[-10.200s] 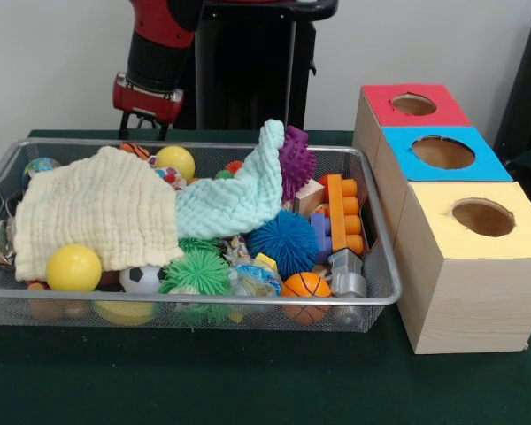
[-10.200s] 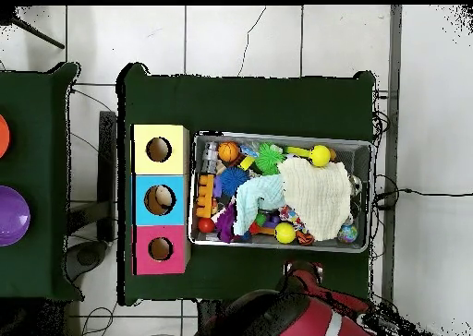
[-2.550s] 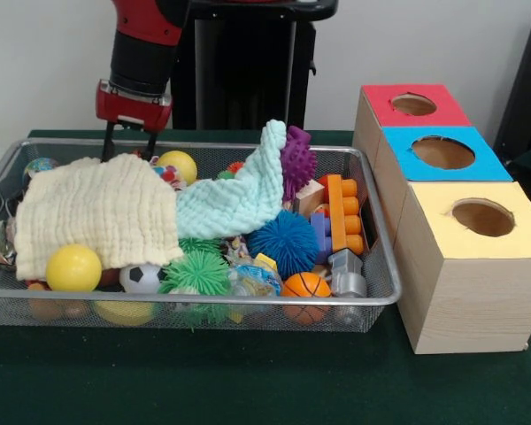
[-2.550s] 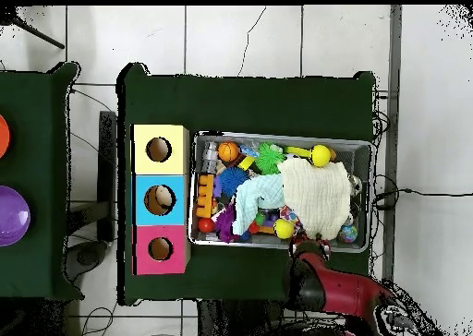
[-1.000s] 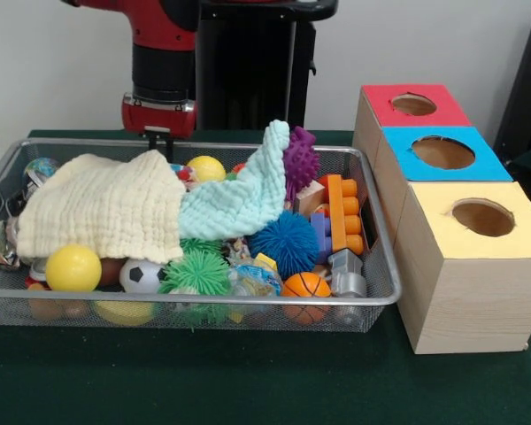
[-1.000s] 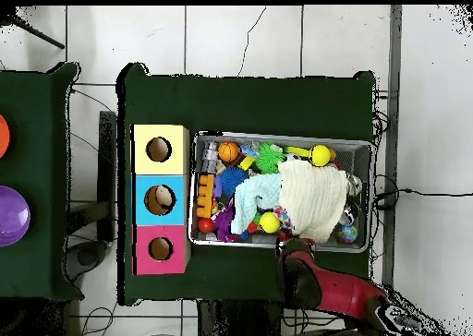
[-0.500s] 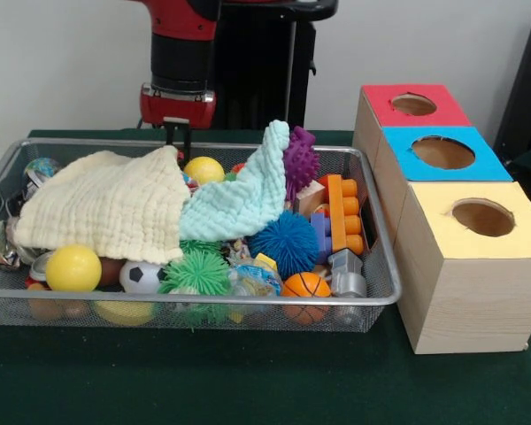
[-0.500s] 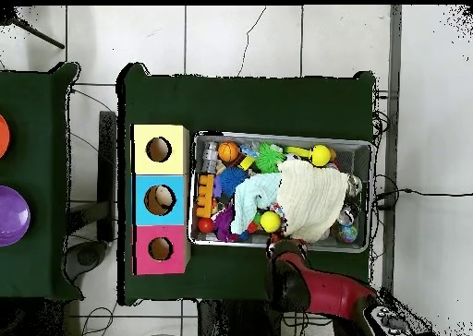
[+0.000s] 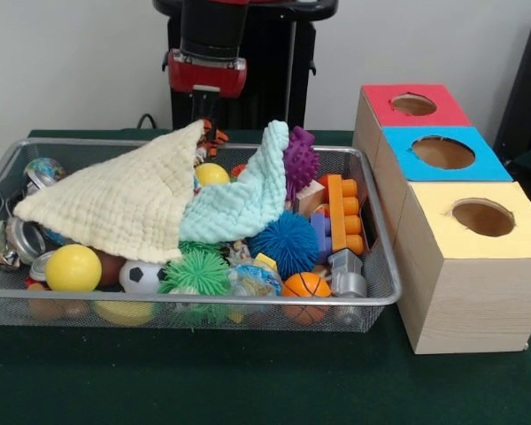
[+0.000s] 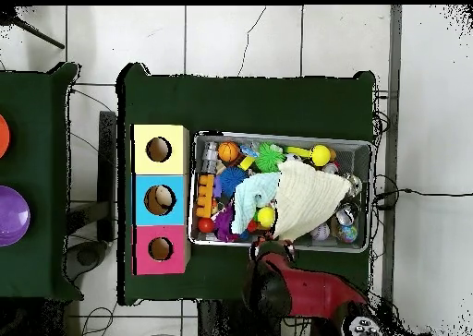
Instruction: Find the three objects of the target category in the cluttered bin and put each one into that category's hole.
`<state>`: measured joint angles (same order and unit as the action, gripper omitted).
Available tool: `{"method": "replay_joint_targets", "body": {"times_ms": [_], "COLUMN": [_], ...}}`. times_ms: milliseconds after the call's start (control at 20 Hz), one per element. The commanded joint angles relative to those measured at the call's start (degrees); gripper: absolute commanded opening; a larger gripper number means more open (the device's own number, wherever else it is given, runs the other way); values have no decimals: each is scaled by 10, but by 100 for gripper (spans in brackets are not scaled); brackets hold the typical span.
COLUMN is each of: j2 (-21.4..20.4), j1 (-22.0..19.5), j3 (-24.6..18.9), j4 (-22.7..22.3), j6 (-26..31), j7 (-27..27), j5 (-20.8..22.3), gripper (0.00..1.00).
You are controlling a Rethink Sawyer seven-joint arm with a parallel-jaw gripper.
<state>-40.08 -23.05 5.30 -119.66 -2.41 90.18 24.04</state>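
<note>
Bin (image 9: 372,301) wire mesh; tool (image 9: 201,113) pinching waffle-textured cream cloth (image 9: 124,204).

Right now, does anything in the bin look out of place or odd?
Yes. The cream cloth is pulled up into a peak at its far corner, right under the gripper, instead of lying flat over the toys. Nothing has spilled outside the wire bin.
</note>
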Motion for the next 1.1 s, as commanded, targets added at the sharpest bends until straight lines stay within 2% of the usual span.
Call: {"method": "replay_joint_targets", "body": {"times_ms": [50, 250, 400, 500, 750, 950, 1100], "j2": [-23, -29, -51, -68, -93, -112, -116], "j1": [39, 43, 12, -1, -24, -52, -77], "j3": [9, 0, -58, -83, -136, -182, -221], "j4": [7, 19, 9, 1, 8, 8, 10], "j6": [35, 36, 42, 53, 27, 48, 82], "j7": [82, 85, 90, 94, 97, 84, 77], "j5": [-13, -19, -31, -41, -44, -49, -70], "gripper": [0, 0, 0, 0, 0, 0, 0]}}
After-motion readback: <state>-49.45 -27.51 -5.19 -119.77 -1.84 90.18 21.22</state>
